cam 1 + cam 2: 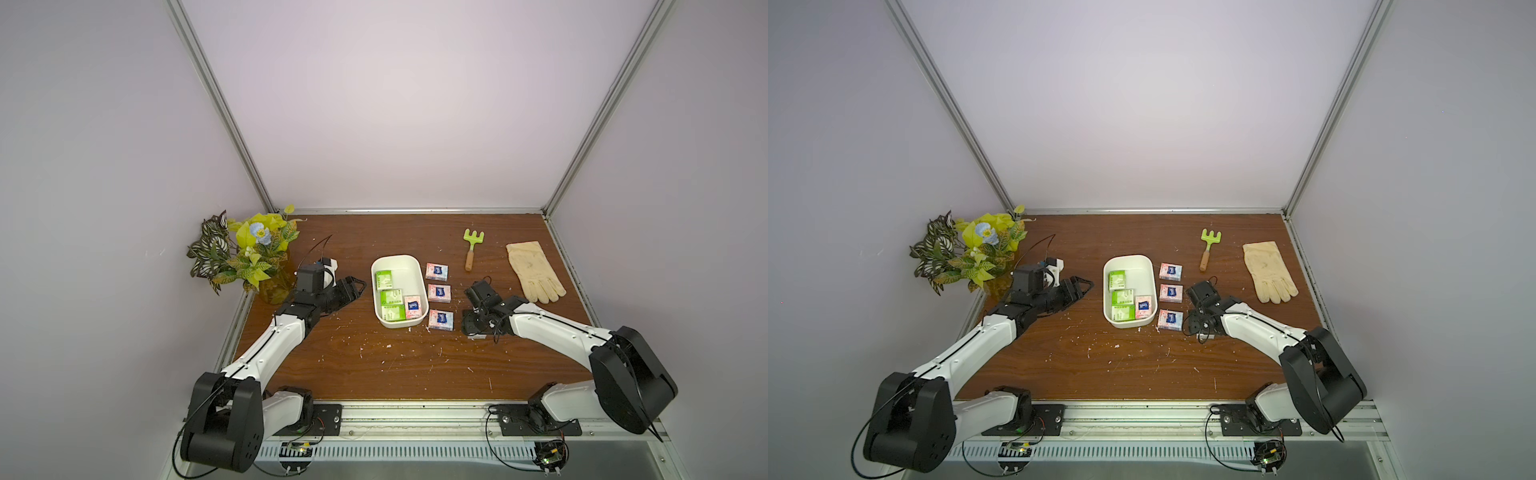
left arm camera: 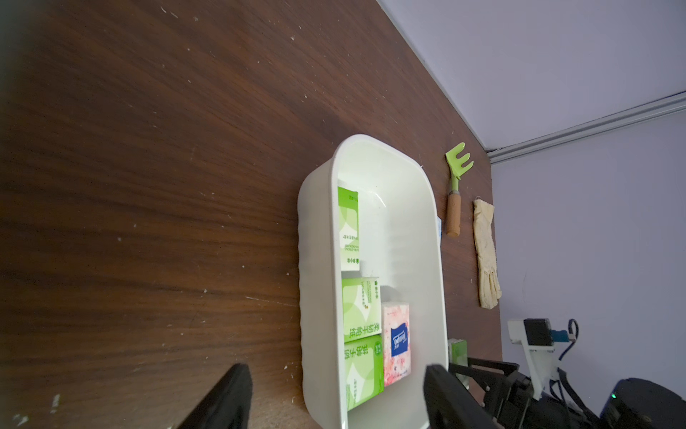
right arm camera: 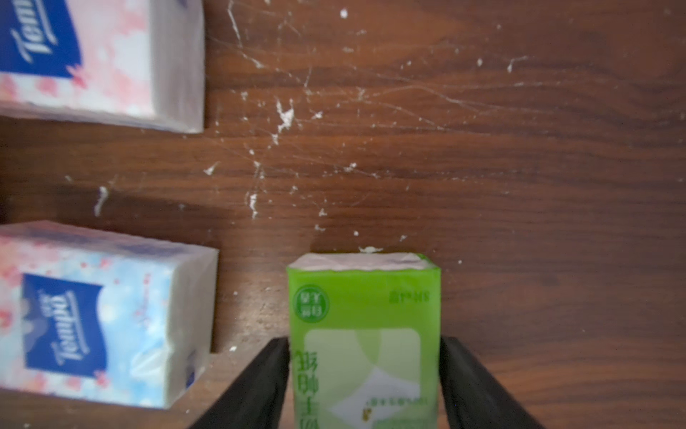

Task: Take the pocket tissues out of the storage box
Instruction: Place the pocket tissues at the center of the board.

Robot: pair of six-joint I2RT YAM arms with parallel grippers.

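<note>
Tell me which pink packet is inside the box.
The pink packet beside the green ones in the storage box; the other three lie on the table.

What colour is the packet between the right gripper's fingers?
The packet is bright green with a paler green-white panel; right wrist view shows it best.

Potted plant (image 1: 245, 253), green rake (image 1: 472, 245), cream glove (image 1: 534, 272)

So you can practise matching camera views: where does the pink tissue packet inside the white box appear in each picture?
In a top view: the pink packet lies in the storage box, by its right wall.
In a top view: the same spot.
Left wrist: in the box, beside two green packets.
Right wrist: not in it.
Shared landmark: the box's white rim.
</note>
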